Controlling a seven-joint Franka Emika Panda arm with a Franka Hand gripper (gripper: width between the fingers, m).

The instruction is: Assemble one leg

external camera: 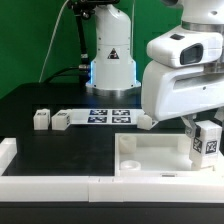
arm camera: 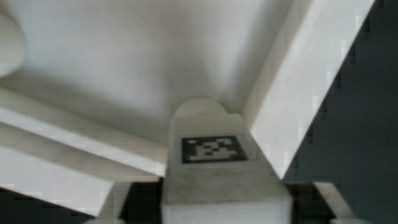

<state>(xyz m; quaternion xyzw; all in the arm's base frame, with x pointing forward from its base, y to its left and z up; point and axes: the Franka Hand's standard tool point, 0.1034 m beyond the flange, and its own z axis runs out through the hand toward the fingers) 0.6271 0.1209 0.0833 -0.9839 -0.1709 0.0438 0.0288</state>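
Observation:
My gripper (external camera: 206, 132) is shut on a leg (external camera: 208, 143), a small white block with a black-and-white tag. It holds the leg over the exterior view's right end of the large flat white panel (external camera: 150, 155). In the wrist view the leg (arm camera: 217, 150) stands out between the two fingers (arm camera: 130, 203), tag facing the camera, and the gripper (arm camera: 217, 208) grips its near end. The panel (arm camera: 125, 70) lies under it, and the leg's tip is close to the panel's edge. I cannot tell whether leg and panel touch.
Two more legs (external camera: 40, 120) (external camera: 62, 120) lie at the exterior view's left, and another leg (external camera: 147, 122) lies behind the panel. The marker board (external camera: 110, 115) lies before the robot base. A white rail (external camera: 50, 186) runs along the front and left.

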